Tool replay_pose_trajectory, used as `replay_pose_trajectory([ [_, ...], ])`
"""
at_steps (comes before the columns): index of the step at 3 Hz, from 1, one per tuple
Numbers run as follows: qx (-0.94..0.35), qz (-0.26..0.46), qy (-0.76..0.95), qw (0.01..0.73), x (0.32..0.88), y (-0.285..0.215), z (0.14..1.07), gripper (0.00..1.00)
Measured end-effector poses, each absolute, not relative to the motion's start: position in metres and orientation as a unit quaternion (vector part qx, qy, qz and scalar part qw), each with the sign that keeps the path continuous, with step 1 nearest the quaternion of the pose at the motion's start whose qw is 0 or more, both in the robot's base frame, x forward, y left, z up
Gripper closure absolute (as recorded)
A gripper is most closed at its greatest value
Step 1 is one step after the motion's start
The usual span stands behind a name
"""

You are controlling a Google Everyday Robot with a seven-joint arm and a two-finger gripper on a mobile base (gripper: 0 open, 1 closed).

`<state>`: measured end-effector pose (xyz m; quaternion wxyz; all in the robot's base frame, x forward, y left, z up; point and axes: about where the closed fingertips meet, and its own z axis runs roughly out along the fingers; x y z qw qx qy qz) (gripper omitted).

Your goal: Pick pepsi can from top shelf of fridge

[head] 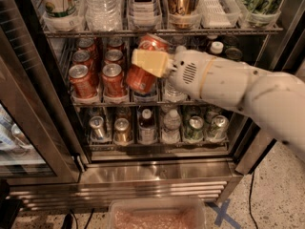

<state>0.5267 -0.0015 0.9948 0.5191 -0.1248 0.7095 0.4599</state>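
Note:
My gripper is shut on a red pepsi can, its yellow finger across the can's side. The can is tilted, silver top up and to the right, and is held in front of the fridge's middle shelf, a wire rack with plastic lanes. Several more red cans stand in the two lanes to the left. Small bottles stand behind my white arm, which comes in from the right and hides the shelf's right half.
Above is a rack with large bottles and tall cans. Below is a row of cans and small bottles. A closed glass door stands at the left. A clear tub sits on the floor before the ribbed steel base.

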Motion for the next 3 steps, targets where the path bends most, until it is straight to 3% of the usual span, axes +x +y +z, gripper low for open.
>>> replay_pose_trajectory([
  [2,-0.141,0.437,0.765,0.452,0.456,-0.025,0.989,1.0],
  [3,-0.141,0.437,0.765,0.452,0.456,-0.025,0.989,1.0],
])
